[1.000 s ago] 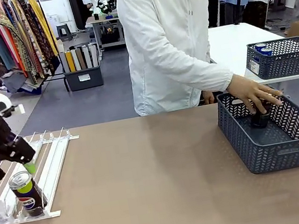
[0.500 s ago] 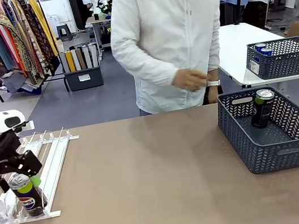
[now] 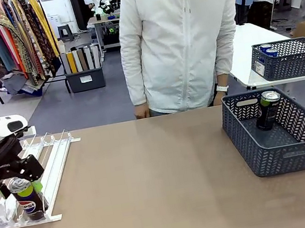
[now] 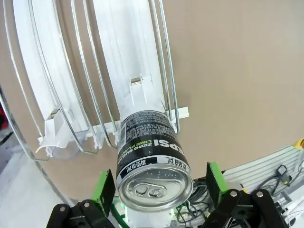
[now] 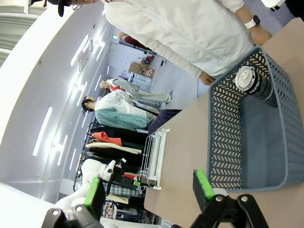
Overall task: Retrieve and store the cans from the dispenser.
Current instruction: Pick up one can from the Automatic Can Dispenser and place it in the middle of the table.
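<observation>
A dark Pepsi can (image 3: 28, 197) stands at the low front end of the white wire dispenser (image 3: 51, 157) on the table's left. My left gripper (image 3: 19, 184) is down around its top. In the left wrist view the can (image 4: 152, 156) sits between the green pads (image 4: 103, 190), which stand slightly off its sides, so the gripper (image 4: 159, 186) is open and straddles the can above the dispenser's lane (image 4: 137, 61). A second dark can (image 3: 267, 109) stands upright in the grey lattice basket (image 3: 289, 158) at the right. My right gripper (image 5: 148, 190) hangs open and empty, off from that basket (image 5: 228, 137) and can (image 5: 254, 83).
A person in a white jacket (image 3: 178, 39) stands at the far side of the table, hands down at its edge. A second grey basket (image 3: 290, 59) with blue-and-white cans sits on a white table behind. Bare brown tabletop (image 3: 152, 184) lies between dispenser and basket.
The person's hand left the basket, leaving the can upright there, and dropped to their side. My left gripper came down around the Pepsi can's top.
</observation>
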